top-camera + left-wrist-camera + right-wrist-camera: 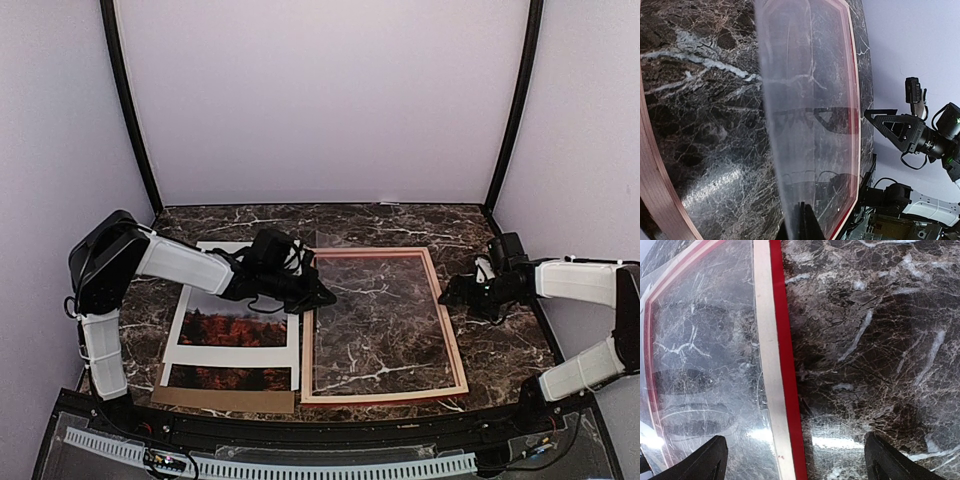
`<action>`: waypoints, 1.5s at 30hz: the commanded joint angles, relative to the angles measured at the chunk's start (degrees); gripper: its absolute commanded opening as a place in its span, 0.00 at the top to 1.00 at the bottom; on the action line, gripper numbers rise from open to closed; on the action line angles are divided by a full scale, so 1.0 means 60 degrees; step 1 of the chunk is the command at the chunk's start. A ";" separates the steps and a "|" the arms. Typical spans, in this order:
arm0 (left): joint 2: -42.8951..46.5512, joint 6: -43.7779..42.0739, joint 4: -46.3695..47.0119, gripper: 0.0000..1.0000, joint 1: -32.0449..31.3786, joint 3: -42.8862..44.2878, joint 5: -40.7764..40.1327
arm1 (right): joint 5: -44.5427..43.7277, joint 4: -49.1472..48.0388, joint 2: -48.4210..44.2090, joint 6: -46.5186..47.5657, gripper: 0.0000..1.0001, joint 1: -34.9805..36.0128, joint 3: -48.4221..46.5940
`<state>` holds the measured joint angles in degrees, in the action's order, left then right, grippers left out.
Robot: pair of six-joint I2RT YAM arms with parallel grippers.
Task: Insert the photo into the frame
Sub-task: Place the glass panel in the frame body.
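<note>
The frame (449,330) lies flat at the table's middle, pale wood side up; its red edge shows in the right wrist view (787,365) and the left wrist view (855,125). A clear pane (370,300) rests in it, its left edge raised. My left gripper (320,294) is shut on that raised edge (802,222). The photo (232,328), red-orange trees under grey sky, lies left of the frame beneath a white mat (236,355). My right gripper (452,295) is open, and its fingers (710,460) straddle the frame's right rail just above it.
A brown cardboard backing board (225,400) lies under the photo and mat at the front left. The right arm's gripper shows in the left wrist view (890,125). Purple walls with black posts (130,110) close in the back and sides.
</note>
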<state>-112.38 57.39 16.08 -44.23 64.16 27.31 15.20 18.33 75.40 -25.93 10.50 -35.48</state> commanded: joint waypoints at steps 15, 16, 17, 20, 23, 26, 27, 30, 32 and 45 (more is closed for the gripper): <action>0.0170 -0.0347 -0.0390 1.00 0.0072 0.0359 0.0131 | -0.0029 -0.0273 0.0105 0.0106 0.03 0.0071 0.0077; 0.0155 -0.0360 -0.0400 1.00 0.0067 0.0379 0.0141 | -0.0029 -0.0284 0.0105 0.0117 0.03 0.0080 0.0079; 0.0148 -0.0363 -0.0406 1.00 0.0063 0.0380 0.0152 | -0.0038 -0.0267 0.0104 0.0116 0.03 0.0070 0.0067; 0.0082 -0.0363 -0.0409 1.00 0.0065 0.0419 0.0164 | -0.0043 -0.0267 0.0118 0.0125 0.03 0.0080 0.0084; 0.0024 -0.0372 -0.0409 1.00 0.0063 0.0469 0.0233 | -0.0053 -0.0268 0.0124 0.0133 0.03 0.0079 0.0095; -0.0086 -0.0390 -0.0435 1.00 0.0049 0.0566 0.0343 | -0.0036 -0.0289 0.0173 0.0146 0.03 0.0080 0.0099; -0.0132 -0.0404 -0.0444 1.00 0.0056 0.0614 0.0371 | -0.0039 -0.0305 0.0168 0.0147 0.03 0.0081 0.0095; -0.0207 -0.0412 -0.0466 1.00 0.0040 0.0666 0.0467 | -0.0007 -0.0326 0.0213 0.0147 0.03 0.0081 0.0126; -0.0230 -0.0409 -0.0467 1.00 0.0021 0.0665 0.0479 | 0.0026 -0.0343 0.0232 0.0147 0.04 0.0084 0.0139; -0.0320 -0.0416 -0.0468 1.00 -0.0015 0.0703 0.0541 | 0.0306 -0.0692 0.0375 0.0005 0.08 0.0323 0.0362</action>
<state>-114.34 56.10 13.96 -44.07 67.16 29.39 15.90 16.36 76.99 -25.63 11.57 -34.09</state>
